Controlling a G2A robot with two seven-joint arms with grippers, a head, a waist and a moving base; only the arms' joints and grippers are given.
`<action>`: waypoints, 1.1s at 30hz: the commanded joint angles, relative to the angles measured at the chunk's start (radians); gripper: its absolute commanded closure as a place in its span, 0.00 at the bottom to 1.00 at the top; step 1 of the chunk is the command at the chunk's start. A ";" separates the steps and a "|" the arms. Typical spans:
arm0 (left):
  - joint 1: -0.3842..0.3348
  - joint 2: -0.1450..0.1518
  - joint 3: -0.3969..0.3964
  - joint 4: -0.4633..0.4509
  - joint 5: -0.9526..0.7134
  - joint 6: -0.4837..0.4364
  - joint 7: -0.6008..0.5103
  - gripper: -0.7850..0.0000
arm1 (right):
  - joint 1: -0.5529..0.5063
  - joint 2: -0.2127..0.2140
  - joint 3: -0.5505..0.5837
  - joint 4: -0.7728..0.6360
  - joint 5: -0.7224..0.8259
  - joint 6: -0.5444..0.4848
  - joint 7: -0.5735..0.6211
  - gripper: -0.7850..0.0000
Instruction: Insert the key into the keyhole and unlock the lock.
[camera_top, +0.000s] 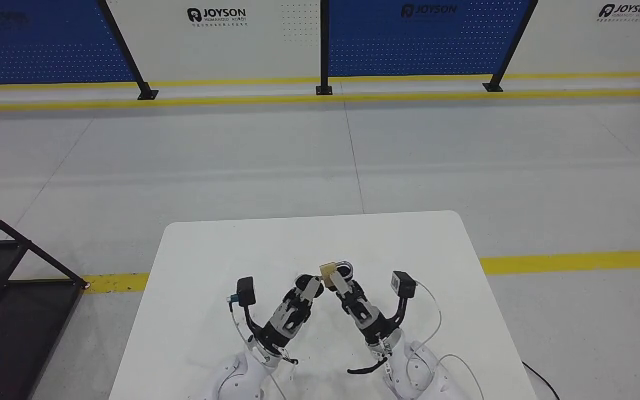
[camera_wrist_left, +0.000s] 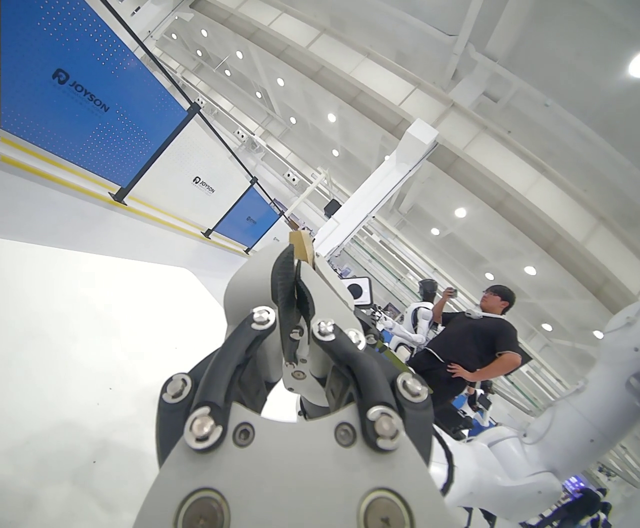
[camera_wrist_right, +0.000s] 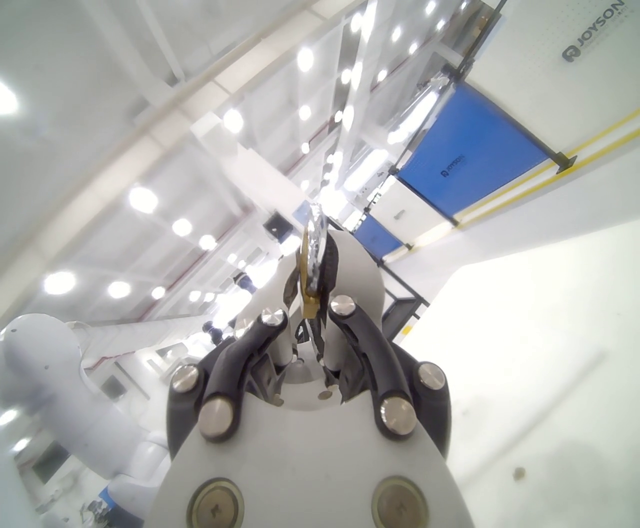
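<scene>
White table (camera_top: 420, 250) sits under both arms, whose tips meet above it. Right gripper (camera_wrist_right: 320, 270) is clamped on the brass padlock (camera_wrist_right: 309, 300), with the shackle (camera_wrist_right: 315, 235) pointing away from the left gripper. Left gripper (camera_wrist_left: 295, 270) is pinched closed, tips right at the padlock. Key is hidden, probably between the pads. Insertion axis looks tip-to-tip, left arm toward right.

Large robotics test hall: high white ceiling, round lights (camera_wrist_left: 460, 212), blue-white partition panels (camera_top: 60, 40), yellow floor lines (camera_top: 560, 263), another humanoid robot (camera_wrist_left: 417, 320) behind.
</scene>
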 joint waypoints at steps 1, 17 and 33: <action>-0.001 0.000 -0.001 0.001 0.006 0.002 0.003 1.00 | 0.000 0.000 0.000 0.000 0.001 0.002 0.004 1.00; 0.000 -0.001 -0.016 0.012 0.156 0.011 0.093 1.00 | 0.000 0.001 0.004 -0.006 0.008 0.027 0.039 1.00; 0.017 0.000 -0.022 0.007 0.416 0.098 0.259 1.00 | -0.014 0.007 0.017 -0.025 0.018 0.036 0.075 1.00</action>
